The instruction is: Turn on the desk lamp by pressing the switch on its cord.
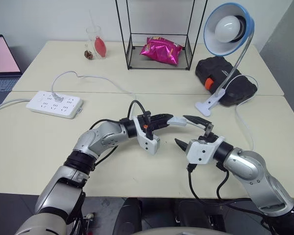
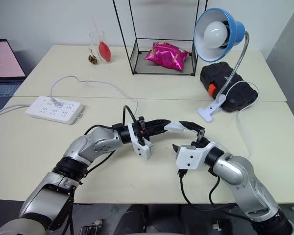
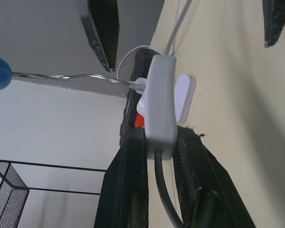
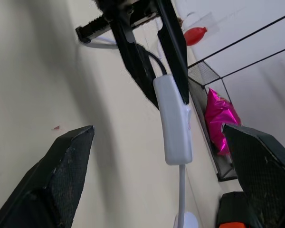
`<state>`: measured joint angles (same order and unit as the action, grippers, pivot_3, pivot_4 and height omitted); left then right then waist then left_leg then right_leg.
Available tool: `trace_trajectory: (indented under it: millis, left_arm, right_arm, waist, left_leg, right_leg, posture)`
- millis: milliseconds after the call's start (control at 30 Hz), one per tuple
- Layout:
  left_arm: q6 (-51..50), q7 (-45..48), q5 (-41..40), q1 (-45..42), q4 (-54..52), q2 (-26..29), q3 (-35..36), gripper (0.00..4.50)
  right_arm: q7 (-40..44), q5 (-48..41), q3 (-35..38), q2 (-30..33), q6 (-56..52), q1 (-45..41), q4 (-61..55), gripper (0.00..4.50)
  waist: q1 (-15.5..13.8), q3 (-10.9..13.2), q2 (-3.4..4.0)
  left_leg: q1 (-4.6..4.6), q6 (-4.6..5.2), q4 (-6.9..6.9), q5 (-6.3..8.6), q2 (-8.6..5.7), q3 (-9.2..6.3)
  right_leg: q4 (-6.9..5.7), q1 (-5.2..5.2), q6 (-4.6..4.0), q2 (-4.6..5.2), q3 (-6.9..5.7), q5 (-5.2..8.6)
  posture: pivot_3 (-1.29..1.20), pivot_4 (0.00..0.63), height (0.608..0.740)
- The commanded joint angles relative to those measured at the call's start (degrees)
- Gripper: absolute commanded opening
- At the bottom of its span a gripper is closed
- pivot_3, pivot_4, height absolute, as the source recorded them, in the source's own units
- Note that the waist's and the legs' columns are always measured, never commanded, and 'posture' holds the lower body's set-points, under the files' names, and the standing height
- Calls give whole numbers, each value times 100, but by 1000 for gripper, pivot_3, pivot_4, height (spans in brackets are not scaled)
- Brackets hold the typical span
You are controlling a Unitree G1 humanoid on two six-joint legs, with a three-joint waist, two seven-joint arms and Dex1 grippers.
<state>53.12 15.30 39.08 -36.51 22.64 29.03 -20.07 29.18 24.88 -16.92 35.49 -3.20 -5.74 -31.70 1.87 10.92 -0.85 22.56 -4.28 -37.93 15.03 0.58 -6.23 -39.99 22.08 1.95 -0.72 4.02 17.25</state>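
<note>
We are in the middle of presenting the switch for a press. Our left gripper is pressed together on one end of it and holds it level above the middle of the desk, toward the near edge, with the rest of the white body sticking out beyond the fingertips. The cord runs from the far end of the switch toward the desk's right edge and back to the desk lamp, whose clip base sits near the seam between the two desk tops; its bulb looks unlit, so we judge the press not yet made. Our right gripper stands spread wide just beside the switch, one finger above it and one below, touching nothing. Next we need to bring those fingers around the free part of the switch and squeeze on its button, while our left keeps it steady.
</note>
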Motion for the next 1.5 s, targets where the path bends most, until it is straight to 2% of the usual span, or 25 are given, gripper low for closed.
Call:
trace_trajectory:
  millis: [33,467,767,867,1300,1500]
  left_arm:
    - [71,-117,-70,-84,-132,30,-32,386]
    - [-187,109,-386,12,-269,0,-28,386]
    - [-230,166,-452,42,-341,10,-52,386]
    - [-224,173,-454,53,-374,14,-63,386]
    - [-267,228,-491,152,-507,6,-89,386]
    - [-317,264,-522,172,-516,-22,-56,385]
  right_arm:
    - [-165,300,-23,-78,361,-251,168,4500]
    - [-793,1521,-214,-336,1034,-513,796,4500]
    - [-904,1804,-167,-473,1158,-562,1000,4500]
    - [-886,1818,-153,-511,1159,-582,1032,3991]
    - [-920,2027,-240,-611,1325,-759,1201,981]
    - [-1015,2112,-230,-631,1447,-734,1295,876]
  waist:
    - [-7,0,0]
    - [-7,0,0]
    - [-6,0,0]
    - [-6,0,0]
    - [-6,0,1]
    - [-6,0,1]
  left_leg:
    - [0,0,0,0,-1,0]
    - [1,0,1,0,-2,0]
    - [0,0,0,0,-2,0]
    - [0,0,0,0,-2,0]
    - [0,0,0,0,-2,0]
    - [-1,0,0,0,-2,0]
  right_leg:
    - [0,0,0,0,0,0]
    - [-1,0,-1,1,-1,0]
    - [-2,0,-1,1,0,0]
    - [-2,0,-1,1,-1,0]
    - [-3,0,-1,1,-1,-1]
    - [-4,0,-1,1,0,-1]
  posture:
    - [0,150,740]
    - [0,150,740]
    - [0,150,740]
    - [0,150,740]
    - [0,150,740]
    - [0,150,740]
